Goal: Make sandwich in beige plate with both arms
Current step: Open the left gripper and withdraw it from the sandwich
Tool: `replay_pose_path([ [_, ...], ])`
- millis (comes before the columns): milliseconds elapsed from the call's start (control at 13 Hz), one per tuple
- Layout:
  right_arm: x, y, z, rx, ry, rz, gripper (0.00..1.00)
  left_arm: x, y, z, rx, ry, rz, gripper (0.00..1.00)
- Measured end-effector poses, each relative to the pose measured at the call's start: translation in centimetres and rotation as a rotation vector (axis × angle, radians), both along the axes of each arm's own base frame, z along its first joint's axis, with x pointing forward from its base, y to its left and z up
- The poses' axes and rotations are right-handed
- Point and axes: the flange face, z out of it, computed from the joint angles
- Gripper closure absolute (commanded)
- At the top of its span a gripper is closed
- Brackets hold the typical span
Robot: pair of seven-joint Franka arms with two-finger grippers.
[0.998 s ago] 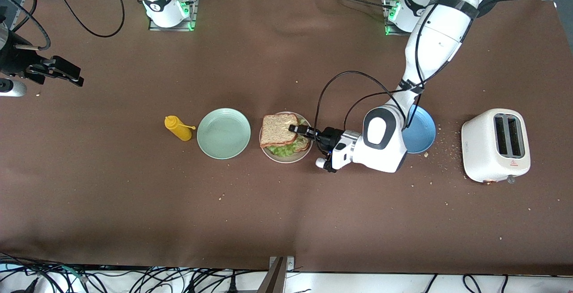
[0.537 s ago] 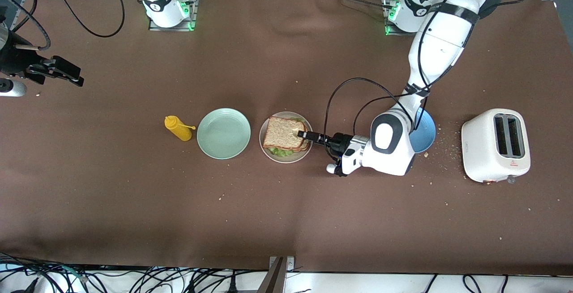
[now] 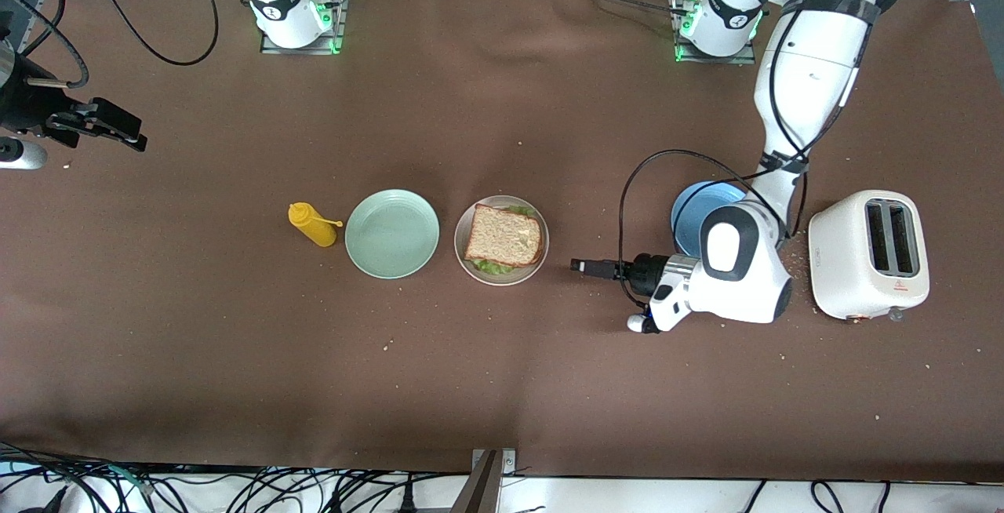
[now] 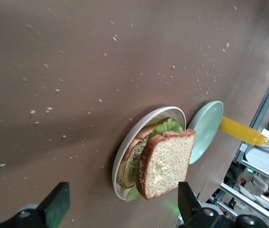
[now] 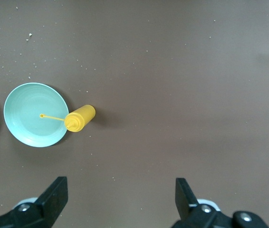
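On the brown surface (image 3: pixel 502 387), near its middle, sat the beige plate (image 3: pixel 463 250) with the sandwich (image 3: pixel 504 238) on it: a speckled top slice lay flat over a ruffled green lettuce leaf (image 3: pixel 491 267) that peeked out at the edge nearer the front camera. The left wrist view showed the same stack, with the lower slice (image 4: pixel 129 164) under the lettuce and the top slice (image 4: pixel 165 164) sitting slightly askew over it, all inside the plate's raised rim.

Between the beige plate and the blue plate (image 3: pixel 690 211), the left tool (image 3: pixel 587 267) stood some way above the surface, well clear of the sandwich, its two fingers spread wide and grasping nothing; the left wrist view showed both black fingertips (image 4: pixel 56 204) apart with the sandwich framed between them at a distance. The left arm partly covered the blue plate.

Beside the beige plate, toward the right arm's end, lay a mint-green plate (image 3: pixel 392 233), and next to that a yellow squeeze bottle (image 3: pixel 312 224). A white toaster (image 3: pixel 869 254) stood toward the left arm's end, with crumbs scattered around it.

The right arm waited at its own end of the surface, its tool (image 3: pixel 118 130) released and empty, fingers (image 5: pixel 53 197) wide apart above bare cloth.
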Motion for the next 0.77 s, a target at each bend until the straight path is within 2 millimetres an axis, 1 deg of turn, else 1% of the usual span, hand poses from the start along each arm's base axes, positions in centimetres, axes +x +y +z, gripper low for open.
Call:
replay_pose_path([
  [154,0.0,0.0,0.0,0.0,0.0,0.0,0.0,0.8,3.3,3.4,0.145,-0.01,0.009,0.0],
  [307,0.0,0.0,0.0,0.0,0.0,0.0,0.0,1.0,7.5,6.2,0.257,-0.022,-0.016,0.0],
  [537,0.0,0.0,0.0,0.0,0.0,0.0,0.0,0.7,16.5,10.3,0.393,-0.018,-0.022,0.0],
  [614,0.0,0.0,0.0,0.0,0.0,0.0,0.0,0.5,19.1,11.8,0.441,-0.021,-0.021,0.0],
  [691,0.0,0.0,0.0,0.0,0.0,0.0,0.0,0.1,21.2,13.2,0.489,-0.023,-0.025,0.0],
  [768,0.0,0.0,0.0,0.0,0.0,0.0,0.0,-0.4,22.8,14.7,0.535,-0.025,-0.033,0.0],
])
